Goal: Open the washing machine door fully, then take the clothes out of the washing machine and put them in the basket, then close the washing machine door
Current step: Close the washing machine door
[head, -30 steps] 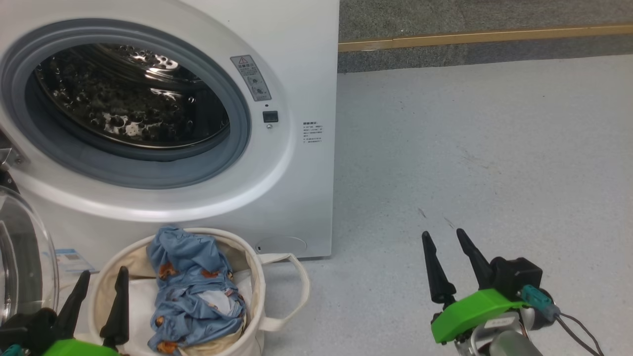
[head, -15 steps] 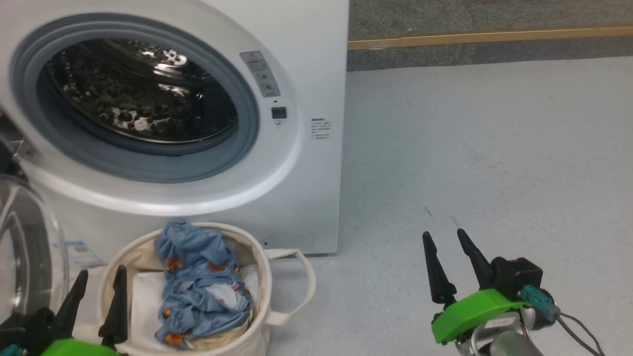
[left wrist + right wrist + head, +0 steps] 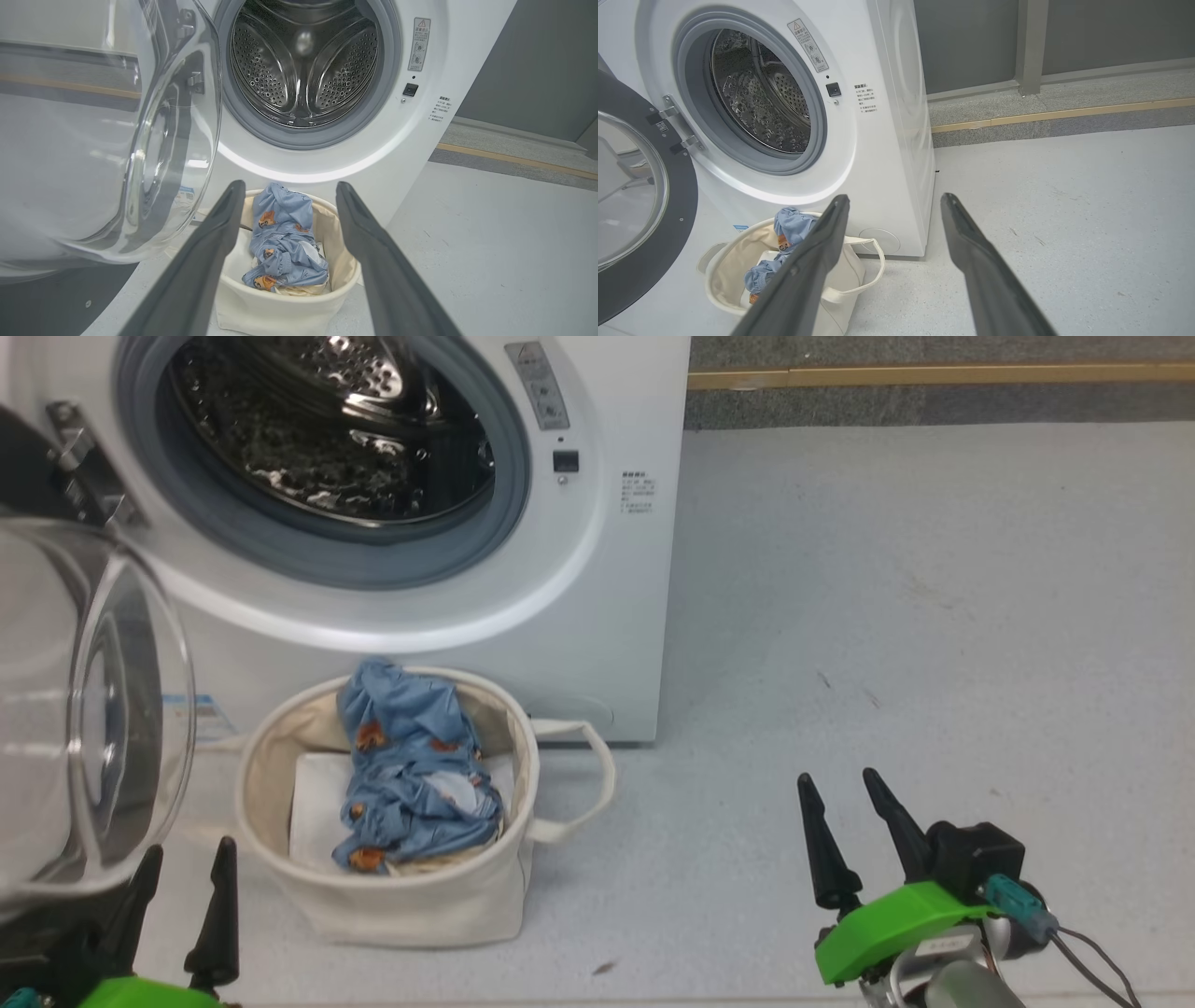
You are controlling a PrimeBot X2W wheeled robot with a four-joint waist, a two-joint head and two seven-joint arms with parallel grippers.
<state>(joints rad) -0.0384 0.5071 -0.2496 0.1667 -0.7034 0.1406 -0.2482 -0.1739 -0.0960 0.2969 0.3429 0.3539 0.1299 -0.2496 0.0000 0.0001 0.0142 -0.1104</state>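
Two grippers stand wide open and hold nothing, the left gripper [image 3: 189, 847] near the door [image 3: 93, 709], the right gripper [image 3: 836, 777] over grey floor [image 3: 934, 616]. Since before, the head camera has shifted, so more of the round glass door shows. One crumpled blue cloth [image 3: 415, 775] lies in a soft cream basket [image 3: 373, 905], just before the white washer [image 3: 597, 616].

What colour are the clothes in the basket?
The clothes in the basket are light blue with little orange-brown cartoon prints, clearest in the left wrist view.
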